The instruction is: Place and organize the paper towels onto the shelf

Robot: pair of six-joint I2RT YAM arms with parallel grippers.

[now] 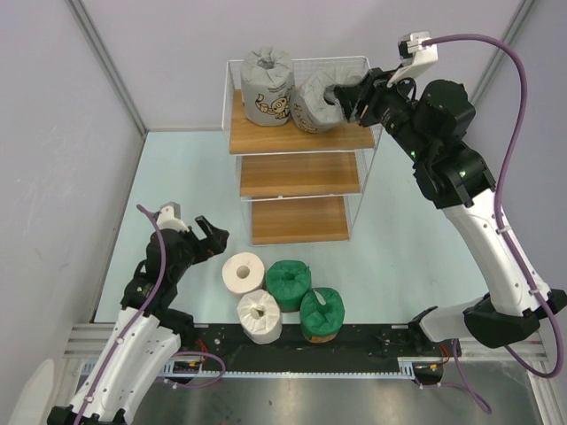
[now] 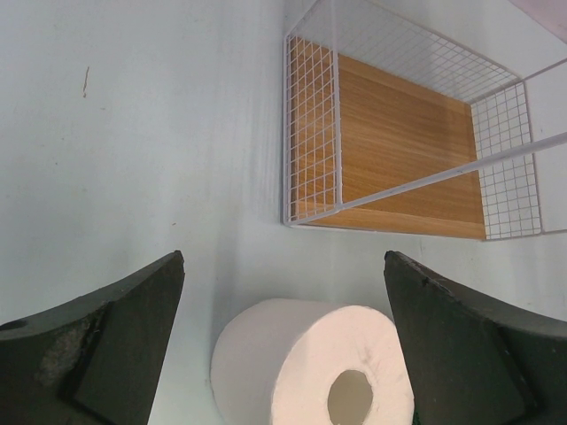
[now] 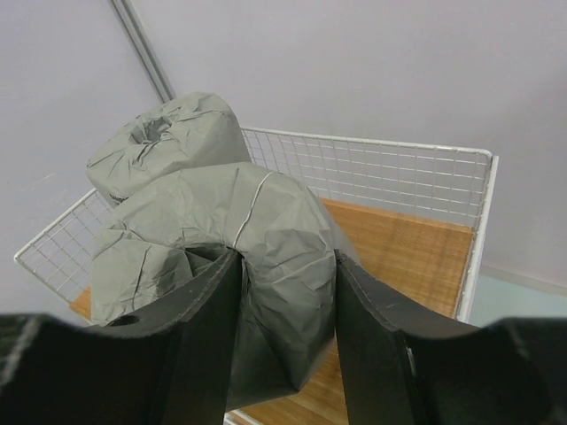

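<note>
Pale walls (image 1: 53, 133) all round. Upper middle, right gripper (image 1: 345, 97) grips a tipped grey roll (image 1: 312, 106) over the shelf (image 1: 266, 140) top board, just right of the upright grey roll (image 1: 267, 84). Lower left, left gripper (image 2: 283, 261) wide open, white roll (image 2: 292, 354) straight ahead.

The right fingers (image 3: 204, 345) pinch a grey roll (image 3: 275, 230) above the shelf (image 3: 416, 248).
</note>
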